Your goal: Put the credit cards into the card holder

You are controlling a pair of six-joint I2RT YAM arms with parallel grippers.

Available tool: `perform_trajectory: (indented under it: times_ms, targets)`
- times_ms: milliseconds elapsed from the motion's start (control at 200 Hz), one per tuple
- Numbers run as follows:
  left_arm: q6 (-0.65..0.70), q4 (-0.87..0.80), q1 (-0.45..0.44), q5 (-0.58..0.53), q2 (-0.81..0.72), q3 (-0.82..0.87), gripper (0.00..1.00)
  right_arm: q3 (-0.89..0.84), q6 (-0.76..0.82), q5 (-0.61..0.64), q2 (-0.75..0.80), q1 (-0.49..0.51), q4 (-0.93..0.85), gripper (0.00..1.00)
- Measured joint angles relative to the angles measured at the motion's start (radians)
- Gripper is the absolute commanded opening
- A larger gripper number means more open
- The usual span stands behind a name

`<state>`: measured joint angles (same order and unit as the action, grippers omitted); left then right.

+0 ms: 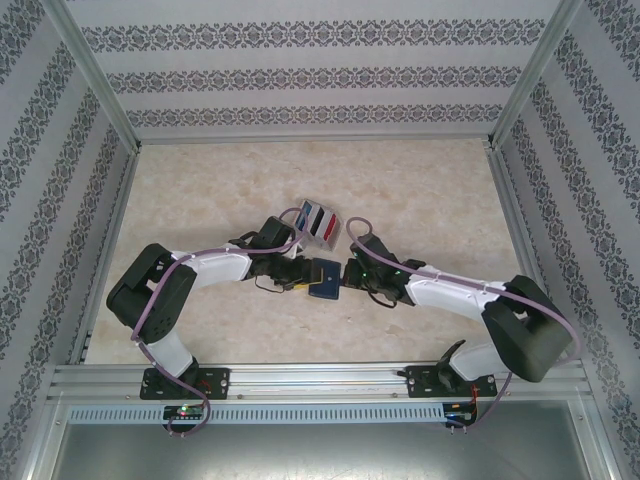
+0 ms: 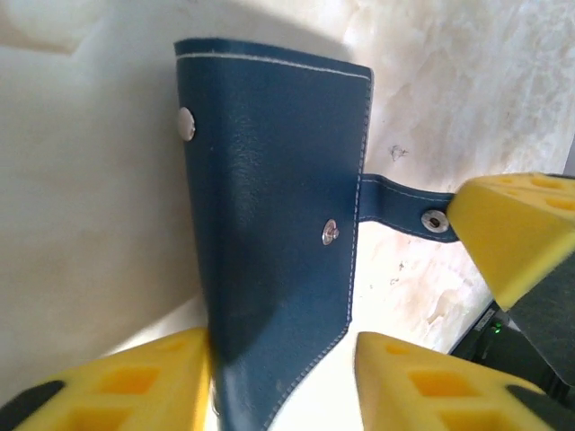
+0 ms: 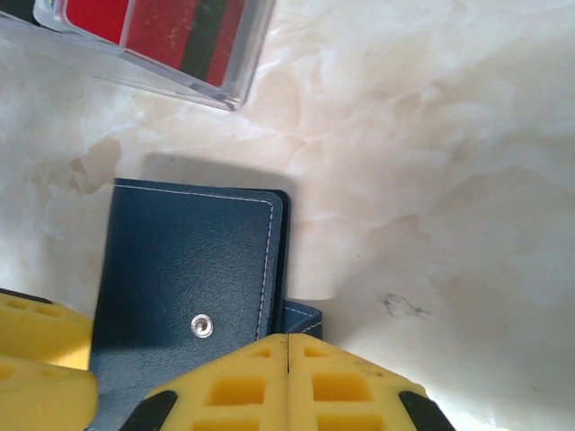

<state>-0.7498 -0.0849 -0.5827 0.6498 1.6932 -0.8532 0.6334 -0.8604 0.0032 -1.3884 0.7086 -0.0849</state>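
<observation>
Both arms fold inward from their bases, elbows flung wide, wrists nearly meeting low in the middle. The left gripper (image 1: pixel 300 275) has its fingers (image 2: pixel 135 386) parted (a gap shows beside one). The right gripper (image 1: pixel 348 272) presses its fingers (image 3: pixel 350 386) together on the strap of the card holder (image 3: pixel 180 269).

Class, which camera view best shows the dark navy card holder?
Left wrist view: the dark navy leather-like card holder appears large, with stitching, snaps and strap clear. Right wrist shows one face and one snap; top view, a small blue patch.
</observation>
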Motion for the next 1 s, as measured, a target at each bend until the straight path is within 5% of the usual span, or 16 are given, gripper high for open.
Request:
perform_trajectory:
  times_ms: [365, 505, 869, 999]
  targets:
    - [0.038, -0.022, 0.0, 0.012, -0.002, -0.005, 0.69, -0.034, -0.002, -0.049, 0.152, 0.006, 0.045, 0.0]
    - [0.045, -0.028, 0.0, 0.027, -0.019, -0.005, 0.82, -0.034, -0.002, -0.072, 0.152, 0.01, 0.074, 0.0]
    - [0.023, 0.007, 0.0, 0.066, -0.023, -0.003, 0.81, -0.039, -0.033, -0.126, 0.15, 0.029, 0.186, 0.0]
    - [0.023, 0.009, 0.002, 0.072, -0.023, -0.003, 0.74, -0.058, -0.035, -0.127, 0.166, 0.029, 0.206, 0.0]
